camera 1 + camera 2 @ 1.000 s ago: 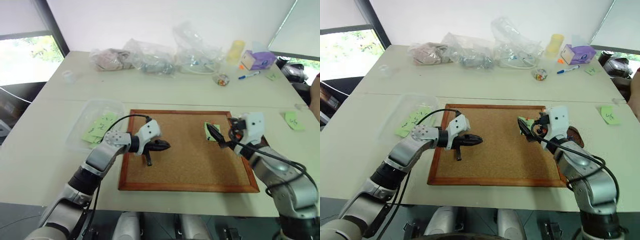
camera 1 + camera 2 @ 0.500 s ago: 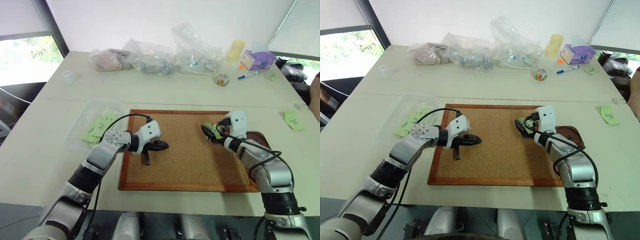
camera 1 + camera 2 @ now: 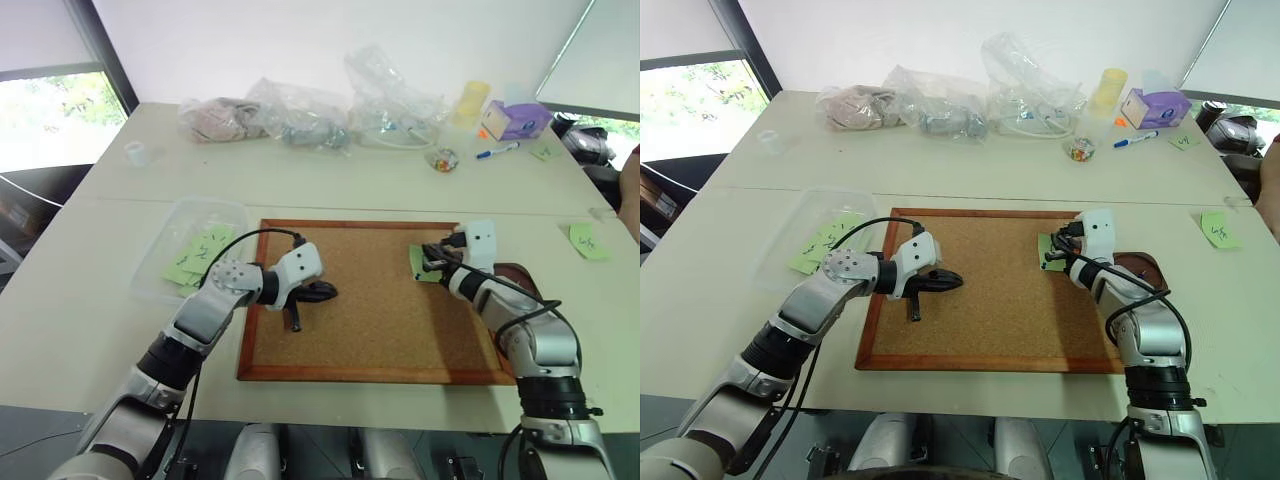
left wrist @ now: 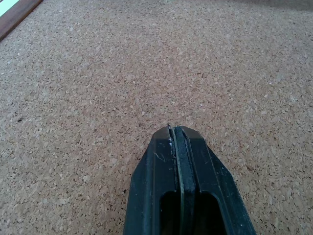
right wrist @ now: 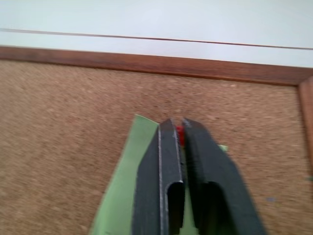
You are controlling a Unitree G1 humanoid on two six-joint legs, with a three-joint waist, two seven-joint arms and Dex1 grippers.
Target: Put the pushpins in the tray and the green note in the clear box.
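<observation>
- The clear box (image 3: 190, 250) lies on the table at about 9 o'clock from the corkboard (image 3: 370, 300), just off its frame, with green notes already in it. It looks light and slick, so it would probably slide if nudged.
- The left gripper (image 3: 322, 292) hovers low over the corkboard's 9 o'clock part, fingers pressed together and holding nothing.
- The green note (image 3: 1048, 252) lies on the cork near 2 o'clock. It is thin, limp paper that would tear if dragged while pinned, so I would take it by a free edge once it is loose.
- The right gripper (image 5: 180, 132) sits over that note, clamped on a red pushpin (image 5: 179, 133), whose head shows between the fingertips. The pin is tiny, hard and smooth, with a sharp point. The head is the only place to grip, and a straight pull seems safest.
- The tray (image 3: 1140, 268) lies at 3 o'clock, just beside the right arm, partly hidden by it.
- The cork is grainy and grips pins. The pale table (image 3: 80, 300) is smooth, with plastic bags (image 3: 310, 115) along its far side at 12 o'clock and windows beyond.
</observation>
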